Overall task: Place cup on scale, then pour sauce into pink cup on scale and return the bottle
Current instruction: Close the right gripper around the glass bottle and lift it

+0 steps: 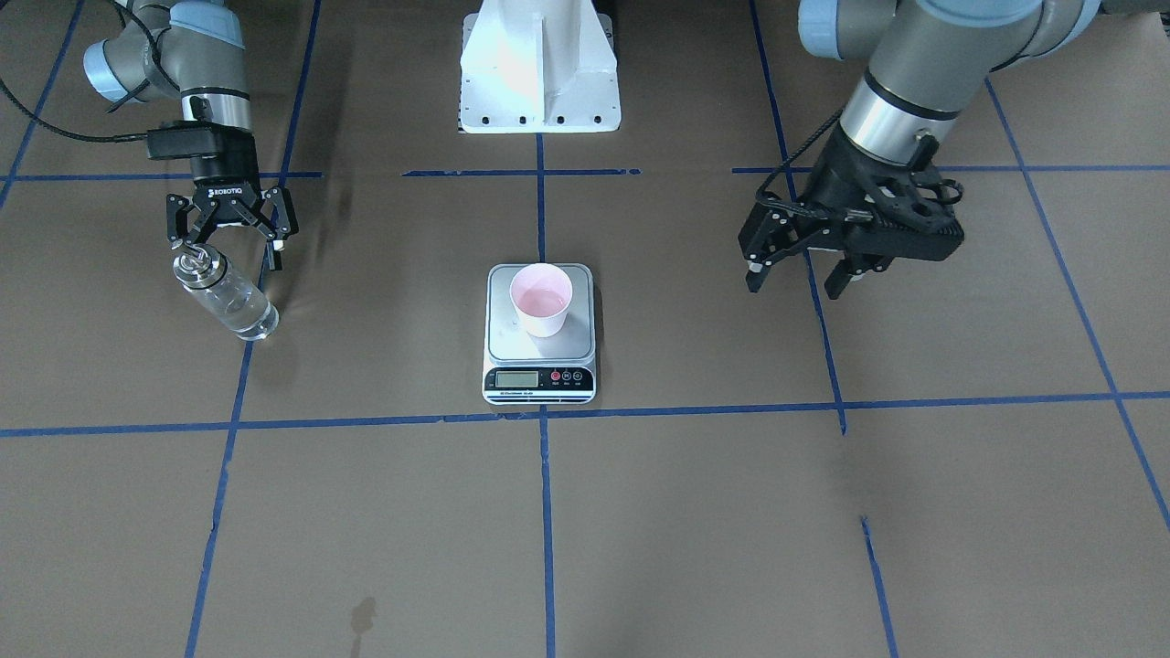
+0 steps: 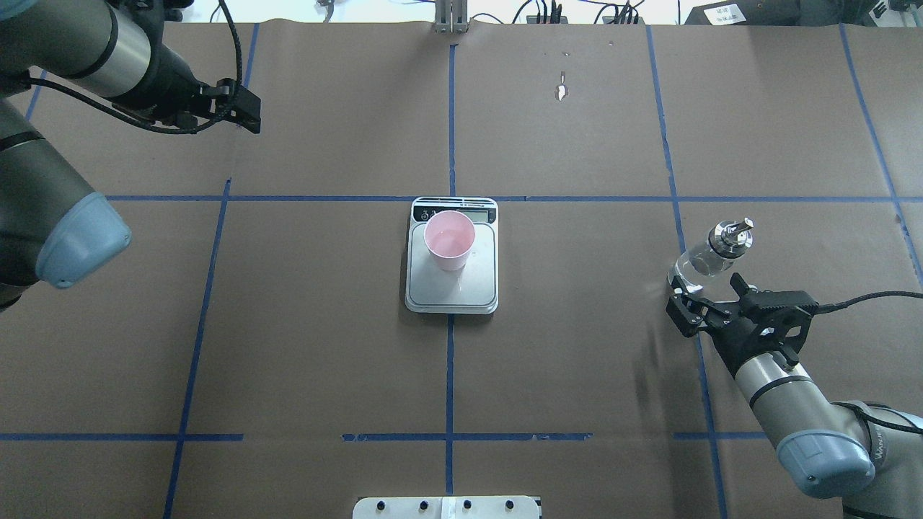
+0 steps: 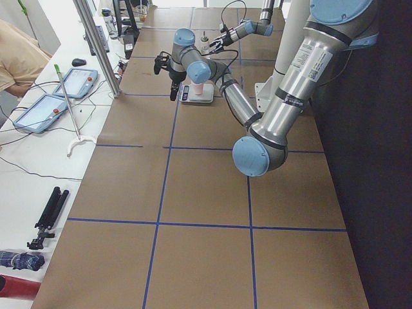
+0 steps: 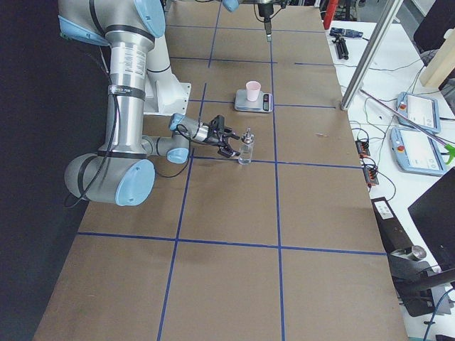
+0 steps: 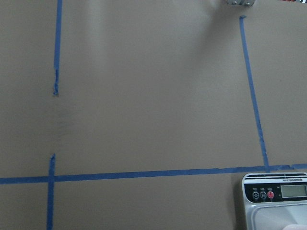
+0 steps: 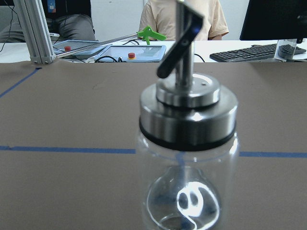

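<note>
The pink cup [image 1: 541, 297] stands upright on the silver scale [image 1: 539, 352], toward its display end; it also shows in the overhead view [image 2: 449, 240] on the scale [image 2: 451, 292]. The cup is empty. The clear glass bottle [image 1: 224, 297] with its metal spout cap stands upright on the table at my right side [image 2: 710, 252]. My right gripper [image 1: 228, 251] is open just behind it, fingers spread beside its body, and its wrist view is filled by the bottle [image 6: 187, 158]. My left gripper [image 1: 795, 285] is open and empty, raised well away from the scale.
Brown paper with blue tape lines covers the table. The white robot base plate [image 1: 539, 73] sits behind the scale. The scale's corner shows in the left wrist view [image 5: 273, 191]. People, tablets and aluminium posts [image 4: 370, 50] stand past the table's far edge.
</note>
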Controlling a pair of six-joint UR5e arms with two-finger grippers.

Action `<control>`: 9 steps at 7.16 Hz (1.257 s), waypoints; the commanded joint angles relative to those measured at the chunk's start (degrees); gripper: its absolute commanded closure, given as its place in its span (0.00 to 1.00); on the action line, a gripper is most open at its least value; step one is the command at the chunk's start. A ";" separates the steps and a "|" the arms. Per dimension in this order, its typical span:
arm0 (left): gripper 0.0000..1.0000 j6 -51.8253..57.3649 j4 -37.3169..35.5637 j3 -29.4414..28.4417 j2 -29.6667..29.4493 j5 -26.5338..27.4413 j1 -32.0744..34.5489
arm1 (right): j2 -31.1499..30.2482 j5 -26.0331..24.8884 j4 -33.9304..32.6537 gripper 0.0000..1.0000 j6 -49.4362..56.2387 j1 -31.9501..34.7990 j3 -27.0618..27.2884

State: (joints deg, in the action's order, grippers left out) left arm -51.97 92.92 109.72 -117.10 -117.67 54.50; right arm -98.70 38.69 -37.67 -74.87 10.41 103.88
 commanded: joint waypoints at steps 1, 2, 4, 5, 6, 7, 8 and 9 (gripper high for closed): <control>0.09 1.25 -0.02 0.05 0.65 0.07 0.52 | 0.61 0.07 0.05 0.00 -0.01 0.48 -1.39; 0.09 1.25 -0.02 -0.03 0.65 0.07 0.52 | 1.40 0.59 0.14 0.00 0.08 1.70 -1.66; 0.09 1.25 -0.02 0.05 0.65 0.07 0.52 | 4.11 0.60 0.14 0.00 0.16 2.06 -4.02; 0.09 1.25 -0.02 0.05 0.65 0.16 0.52 | 4.39 0.60 0.23 0.00 0.16 2.24 -6.12; 0.09 1.25 -0.02 0.14 0.56 0.07 0.52 | 4.48 0.77 0.23 0.00 0.34 2.76 -6.40; 0.09 1.25 -0.02 0.31 0.56 0.07 0.52 | 4.48 0.77 0.32 0.00 1.04 2.86 -6.40; 0.09 1.25 -0.02 0.32 0.56 0.07 0.52 | 4.48 0.77 0.32 0.00 1.04 2.94 -6.49; 0.09 1.25 -0.02 0.40 0.65 0.07 0.52 | 4.48 0.77 0.32 0.00 1.04 3.29 -6.49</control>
State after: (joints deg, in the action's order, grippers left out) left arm -50.71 92.90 110.04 -116.52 -117.60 55.02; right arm -94.24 39.45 -37.36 -73.91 13.39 97.45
